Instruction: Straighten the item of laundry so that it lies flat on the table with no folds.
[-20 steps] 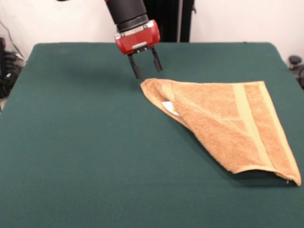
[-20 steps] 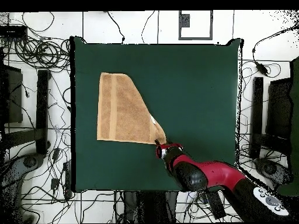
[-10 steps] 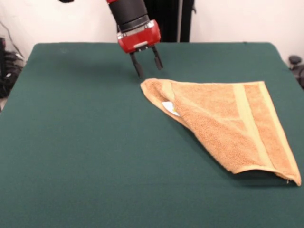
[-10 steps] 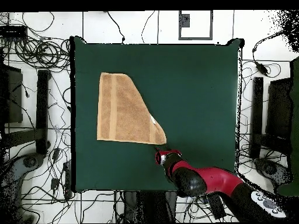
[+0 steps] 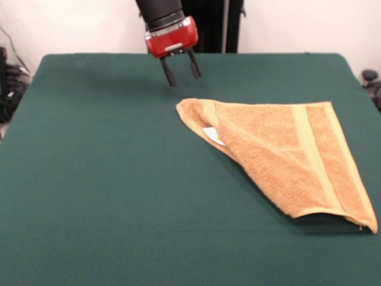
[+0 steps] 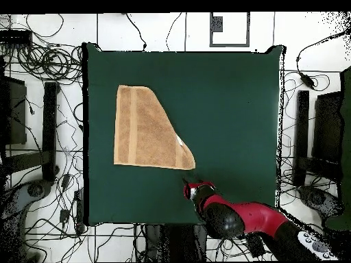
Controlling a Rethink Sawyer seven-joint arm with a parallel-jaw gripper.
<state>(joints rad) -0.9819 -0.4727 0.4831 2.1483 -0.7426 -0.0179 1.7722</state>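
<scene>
The tan-orange towel (image 5: 286, 155) lies on the dark green table (image 5: 107, 179), folded over diagonally into a rough four-sided shape, with a woven band near its hem and a small white label (image 5: 213, 134) at the folded edge. In the overhead view the towel (image 6: 145, 134) sits at the table's left half. My gripper (image 5: 181, 72) hangs open and empty above the table, behind the towel's pointed corner and apart from it. In the overhead view the gripper (image 6: 189, 185) is below that corner.
The table (image 6: 226, 103) is ringed by cables and equipment on the floor on all sides. A dark stand rises behind the table in the front view (image 5: 208, 24).
My gripper has drawn back from the towel's corner toward the robot's side of the table. The towel has not moved.
</scene>
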